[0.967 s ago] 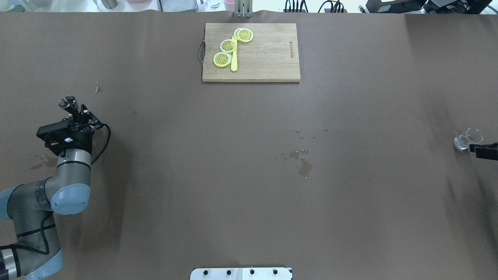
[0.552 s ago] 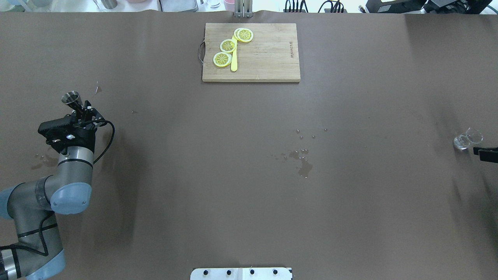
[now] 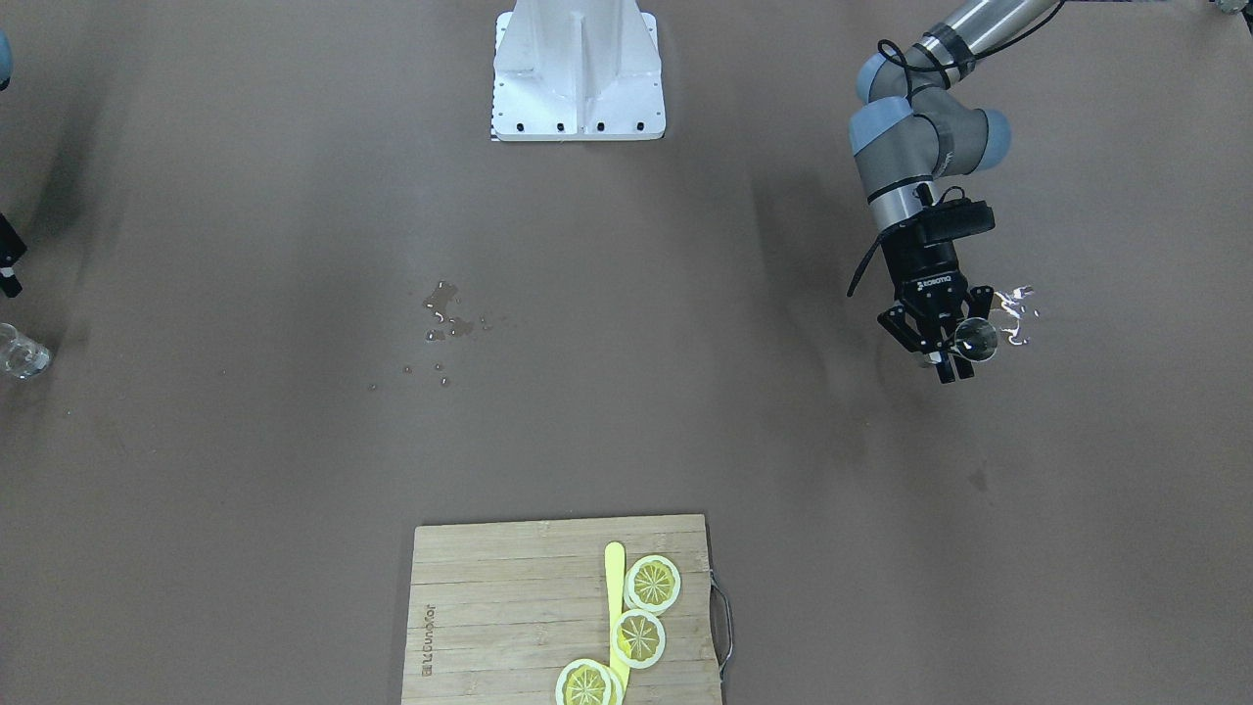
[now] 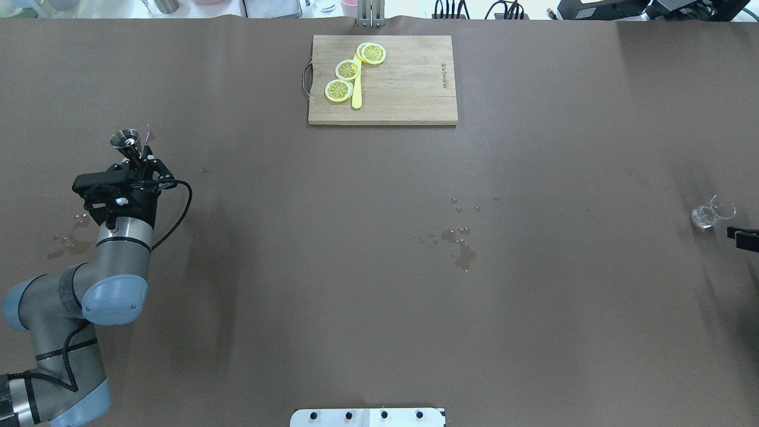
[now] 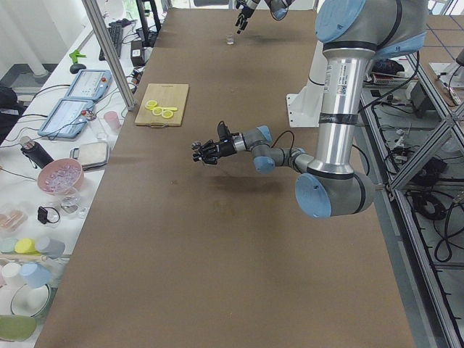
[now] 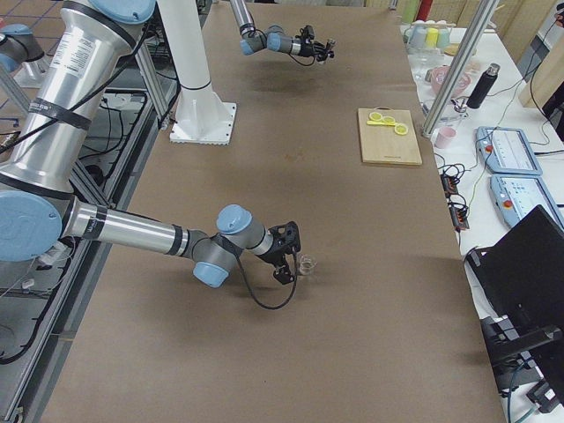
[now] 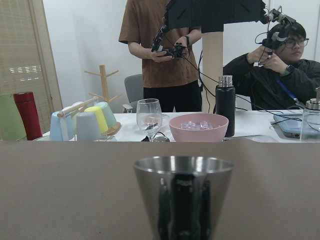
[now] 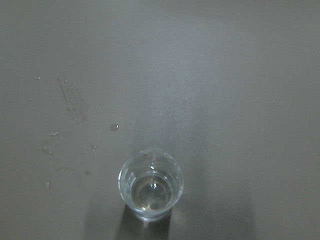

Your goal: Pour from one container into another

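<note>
Holding: the left gripper (image 4: 137,159) is clamped on the small hourglass-shaped jigger of dark shiny steel (image 4: 124,141), fingers at about its narrow waist. It appears to be carried clear of the brown paper-covered table (image 4: 379,332), at the robot's far left. The wrist view shows the upper cone mouth-up, rim about level. Contents not visible.

The small clear colourless glass tumbler (image 4: 708,214), thick-based, stands upright on the right part of the table, well apart from the jigger. The right gripper (image 4: 746,236) sits just beside it, with no contact that I can make out. Whether its fingers are apart or together cannot be told.

Handling, as judged:
- Jigger: light, rigid, polished, so likely slippery. The waist is the sound hold, since both cones flare and should block sliding either way.
- Tumbler: stiff, brittle, bottom-heavy, smooth-walled. Take it across the wall above the base with a gentle squeeze, mouth left free.

Also present: a wet patch (image 4: 462,252) mid-table, and a wooden cutting board (image 4: 409,89) with yellow lemon slices (image 4: 347,69) on the far side.
</note>
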